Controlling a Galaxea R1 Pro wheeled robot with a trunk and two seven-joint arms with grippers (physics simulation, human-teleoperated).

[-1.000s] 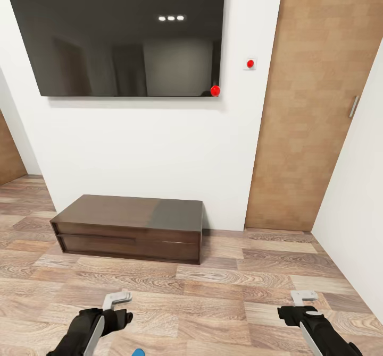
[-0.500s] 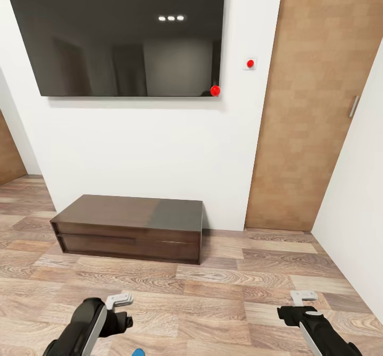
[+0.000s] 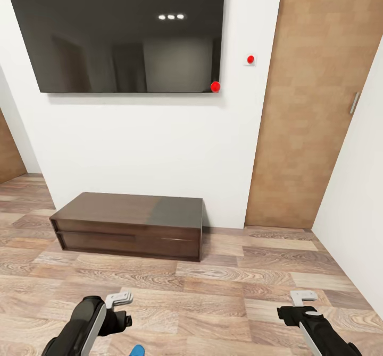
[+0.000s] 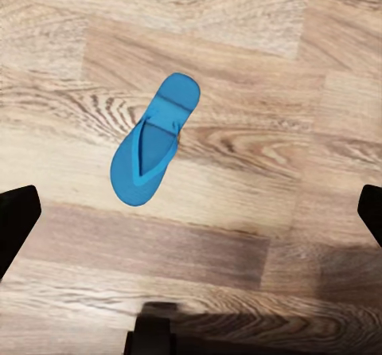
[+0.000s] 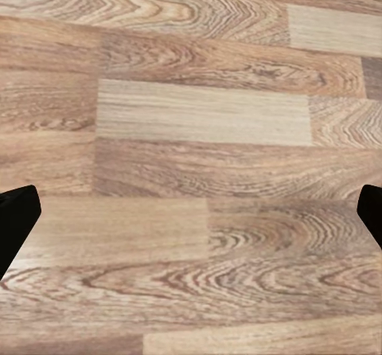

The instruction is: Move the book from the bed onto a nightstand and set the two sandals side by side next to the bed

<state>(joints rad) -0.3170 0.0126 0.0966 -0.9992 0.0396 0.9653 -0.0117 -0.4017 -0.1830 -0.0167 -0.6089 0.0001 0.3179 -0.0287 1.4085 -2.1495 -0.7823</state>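
Sandal flat on wood floor, right under left pincer, jaws wide apart. Left arm rolled over since a second ago, looks like lining up for grab. Right pincer also spread, nothing held.

The sandal lying between the left gripper's black fingertips is bright blue all over, strap and sole alike, against a floor of light brown planks with darker swirling grain. Well ahead of both grippers' fingers stand a dark brown bench, a white wall bearing a glossy black TV with a red dot at its corner, and a tan wood-patterned door.
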